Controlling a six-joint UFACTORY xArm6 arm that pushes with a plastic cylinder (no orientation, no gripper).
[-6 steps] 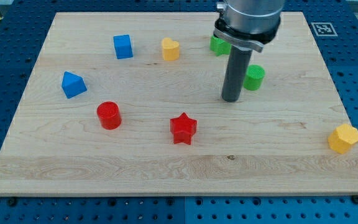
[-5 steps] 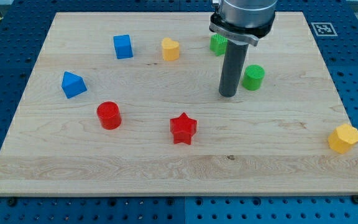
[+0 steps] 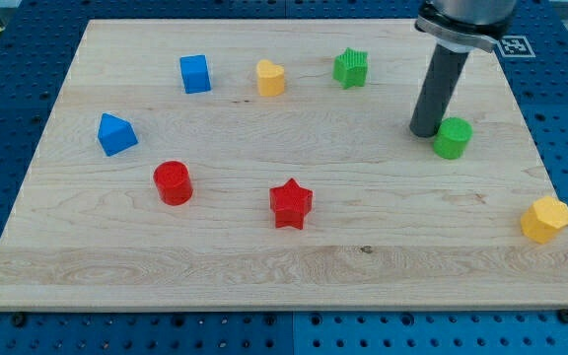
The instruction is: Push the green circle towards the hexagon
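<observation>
The green circle (image 3: 453, 137) lies on the wooden board (image 3: 264, 256) at the view's right. My tip (image 3: 424, 132) rests on the board just left of the green circle, touching or nearly touching its left side. The yellow hexagon (image 3: 545, 219) sits at the board's right edge, below and to the right of the green circle.
A green star (image 3: 350, 68) lies near the top, left of my rod. A yellow block (image 3: 270, 77) and a blue cube (image 3: 195, 74) lie at the top left. A blue block (image 3: 115, 134), a red cylinder (image 3: 174, 182) and a red star (image 3: 291, 204) lie lower down.
My tip has swept to the right, from the left of the green circle. The green circle has slid right and slightly down, closer to the hexagon. The green star is now uncovered.
</observation>
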